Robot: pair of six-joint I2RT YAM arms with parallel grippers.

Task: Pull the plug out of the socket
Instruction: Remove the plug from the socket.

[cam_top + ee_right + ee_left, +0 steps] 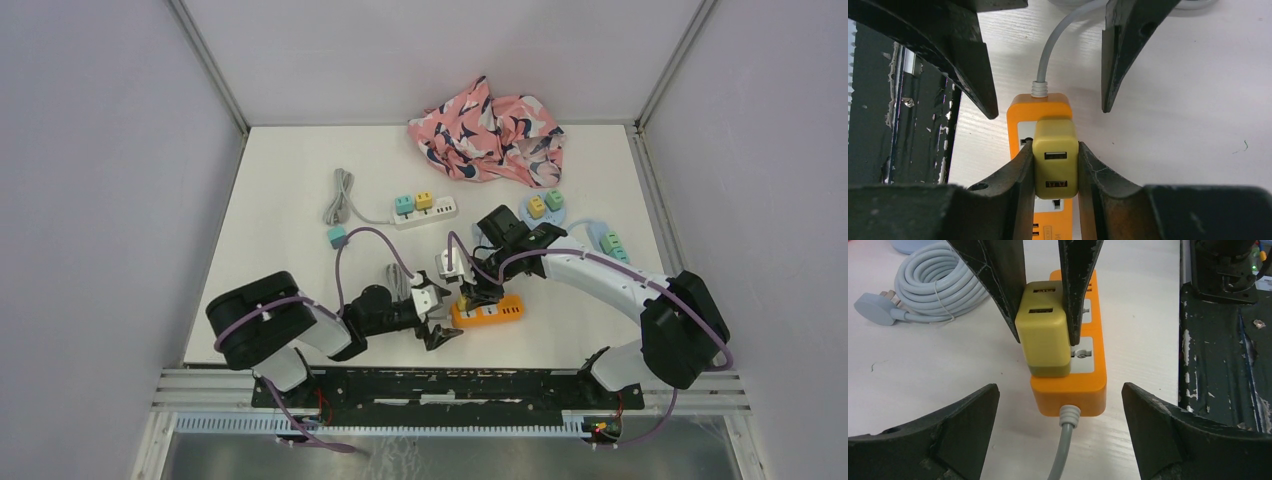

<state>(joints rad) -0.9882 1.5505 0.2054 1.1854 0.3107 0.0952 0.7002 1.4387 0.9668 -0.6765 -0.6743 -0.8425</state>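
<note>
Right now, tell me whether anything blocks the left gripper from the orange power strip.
Nothing visible does. The open left gripper faces the orange power strip at its cable end. The right gripper is shut on the yellow plug farther along.

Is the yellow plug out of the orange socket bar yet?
Not yet. Done: right end effector clamped on the yellow block-shaped plug. In hand: plug looks seated in the orange plastic power strip. Left: pulling it out; the left end effector is open around the strip's cable end.
</note>
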